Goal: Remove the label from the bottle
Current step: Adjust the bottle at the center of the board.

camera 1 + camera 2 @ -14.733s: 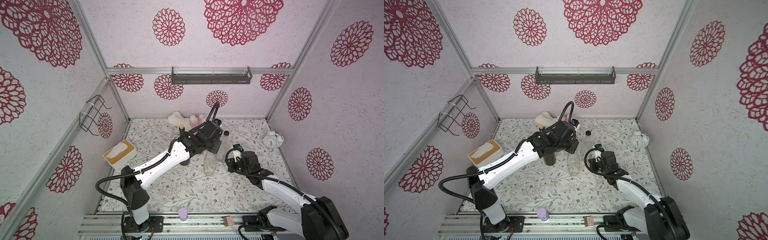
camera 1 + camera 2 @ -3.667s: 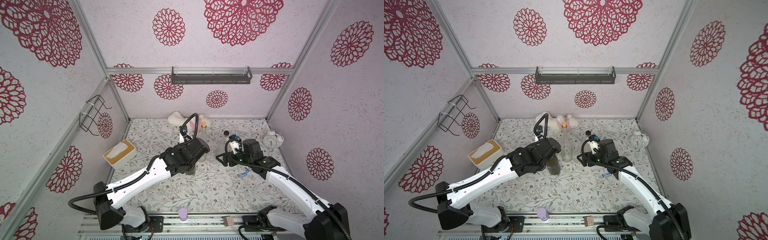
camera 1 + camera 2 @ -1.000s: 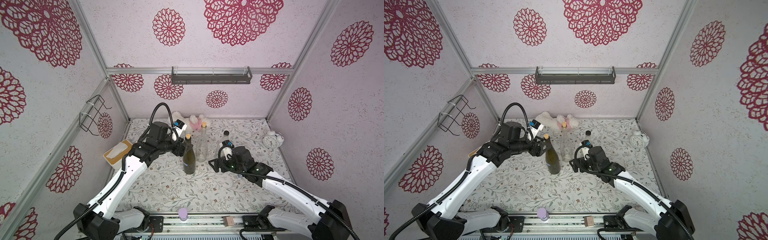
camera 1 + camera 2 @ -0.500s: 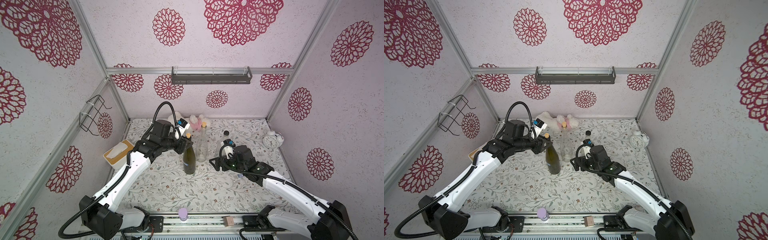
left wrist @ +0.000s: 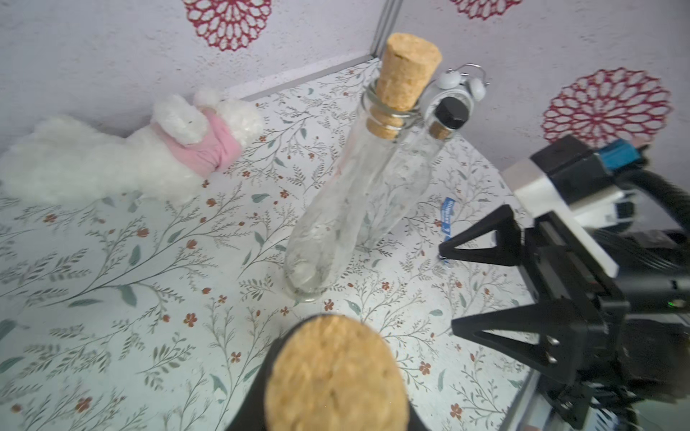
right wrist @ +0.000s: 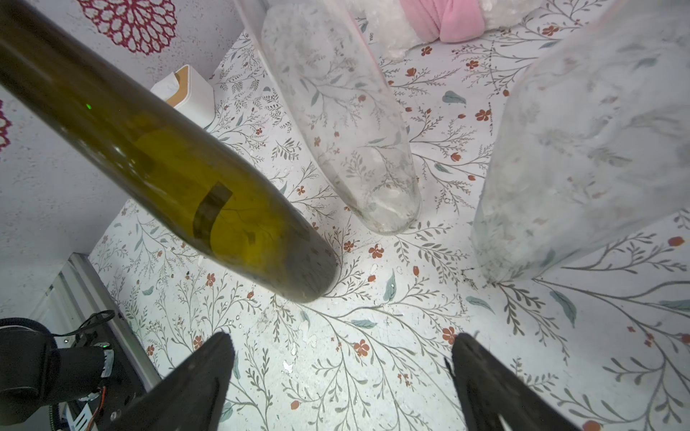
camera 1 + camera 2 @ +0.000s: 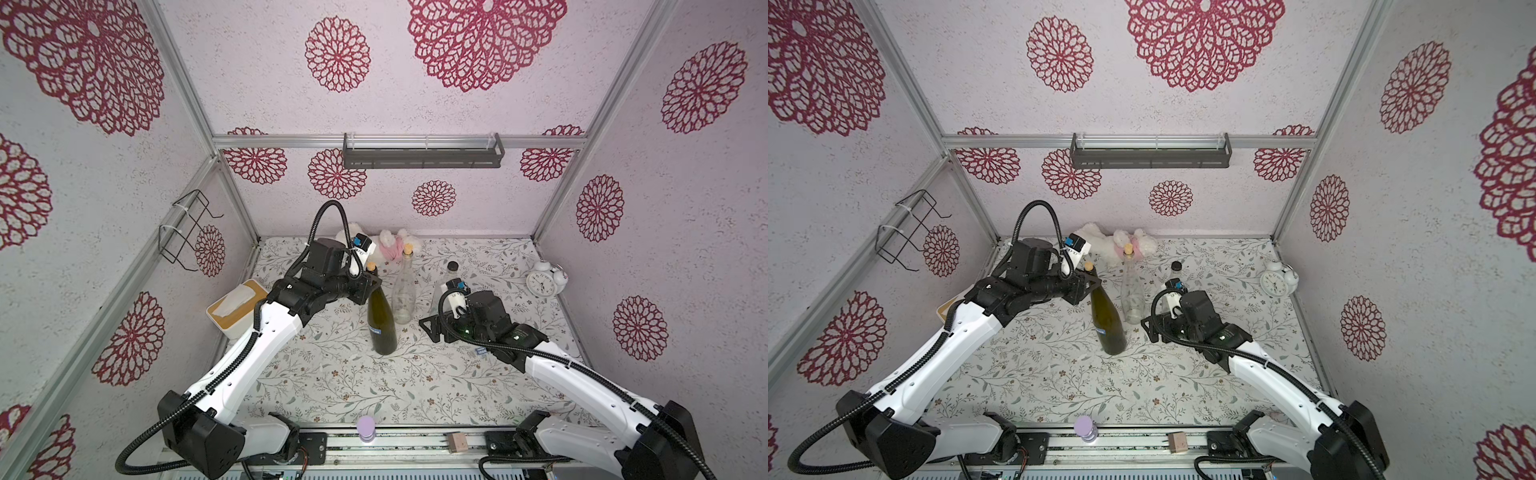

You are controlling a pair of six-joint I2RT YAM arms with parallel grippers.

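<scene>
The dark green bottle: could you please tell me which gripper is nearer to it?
Left. The left gripper is shut on the neck of the dark green bottle; the right gripper stands open beside the bottle's lower body, not touching it.

Top views: overhead, looking down, nearly identical.
Left wrist: close behind left gripper [image 7: 370,281], facing right gripper [image 5: 448,291].
Right wrist: close behind right gripper, facing green bottle [image 6: 224,209].
Wrist overlap: clear bottle [image 5: 336,209], ahead of both.

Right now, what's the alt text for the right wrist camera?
The open right gripper faces a dark green bottle held tilted over a floral table, with a slim clear bottle and a wider clear bottle beside it.
</scene>
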